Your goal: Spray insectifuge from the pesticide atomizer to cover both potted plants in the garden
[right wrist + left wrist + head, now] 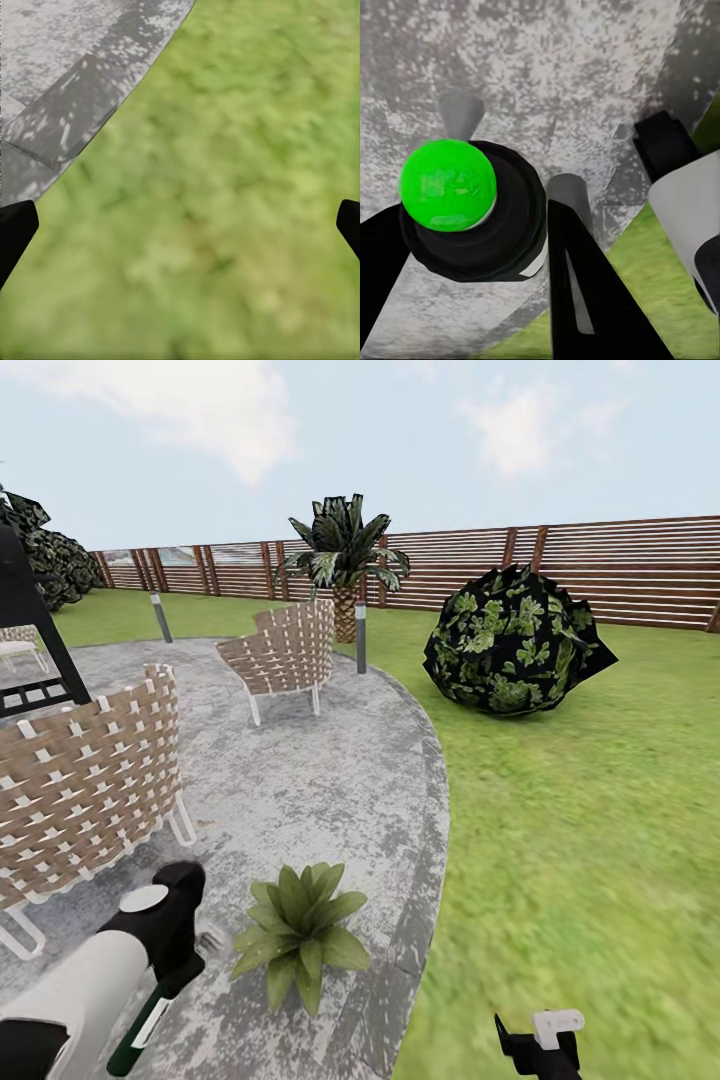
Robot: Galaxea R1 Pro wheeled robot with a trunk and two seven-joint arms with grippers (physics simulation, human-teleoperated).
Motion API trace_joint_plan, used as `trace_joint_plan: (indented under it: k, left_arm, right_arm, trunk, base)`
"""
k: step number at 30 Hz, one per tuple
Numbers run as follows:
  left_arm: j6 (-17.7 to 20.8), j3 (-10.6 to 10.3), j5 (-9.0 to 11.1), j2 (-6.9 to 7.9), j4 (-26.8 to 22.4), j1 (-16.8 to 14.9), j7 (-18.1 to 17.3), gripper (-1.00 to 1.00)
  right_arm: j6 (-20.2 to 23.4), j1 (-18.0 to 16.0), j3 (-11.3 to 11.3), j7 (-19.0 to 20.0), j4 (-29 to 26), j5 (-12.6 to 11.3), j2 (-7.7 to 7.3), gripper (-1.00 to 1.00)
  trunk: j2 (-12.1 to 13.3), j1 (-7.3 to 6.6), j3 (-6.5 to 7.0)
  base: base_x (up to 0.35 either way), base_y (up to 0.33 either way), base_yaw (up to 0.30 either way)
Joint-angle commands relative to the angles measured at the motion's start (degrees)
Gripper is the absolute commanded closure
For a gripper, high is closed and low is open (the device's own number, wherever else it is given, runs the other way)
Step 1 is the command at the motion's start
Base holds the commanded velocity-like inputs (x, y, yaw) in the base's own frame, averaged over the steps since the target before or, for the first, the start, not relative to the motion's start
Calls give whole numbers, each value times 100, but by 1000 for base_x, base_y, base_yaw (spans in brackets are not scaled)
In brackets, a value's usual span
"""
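A potted plant, a low rosette of pointed green leaves, sits on the grey paved circle near its grass edge. My left gripper is just left of the plant, shut on the pesticide atomizer, a slim dark green bottle with a white label slanting down from the fingers. In the left wrist view the atomizer appears end-on, dark with a bright green round end, between the black fingers above the paving. My right gripper hangs open over the lawn; its fingertips stand far apart above grass.
Two woven chairs stand on the paving, with a black frame at the far left. Two grey bollard lamps, a palm and a large dark shrub stand before the slatted fence. Lawn spreads to the right.
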Motion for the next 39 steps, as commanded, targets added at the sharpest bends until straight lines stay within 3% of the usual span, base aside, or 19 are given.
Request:
trace_joint_plan:
  k: [1, 7, 15, 21, 28, 39]
  left_arm:
    - [53, -26, -76, 12, -3, 15, -56, 100]
    - [42, -16, -106, 9, 149, 116, -36, 100]
    - [42, -12, -107, -29, 61, 46, -64, 100]
    - [42, -13, -116, -208, 62, 40, -63, 100]
    - [-73, -33, -141, -129, 153, 100, -22, 100]
    - [-90, -22, -144, -200, 78, 16, -62, 100]
  right_arm:
    - [-19, -3, 43, 15, 5, -60, -2, -100]
    - [-19, -3, 43, 15, 64, -60, -2, -100]
    - [-19, -3, 43, 15, 67, -60, -2, -100]
    - [-19, -3, 43, 15, 67, -60, -2, -100]
    - [-19, -3, 43, 15, 67, -62, -2, -100]
    - [-19, -3, 43, 7, 67, -69, -2, -100]
  trunk:
    - [-2, -1, -5]
    - [-2, -1, -5]
    - [-2, -1, -5]
    - [-2, -1, -5]
    - [-2, -1, -5]
    - [-2, -1, -61]
  base:
    - [0, 0, 0]
    - [42, 15, 0]
    - [280, 130, 0]
    - [30, 16, 0]
    - [1, 0, -116]
    - [0, 0, -32]
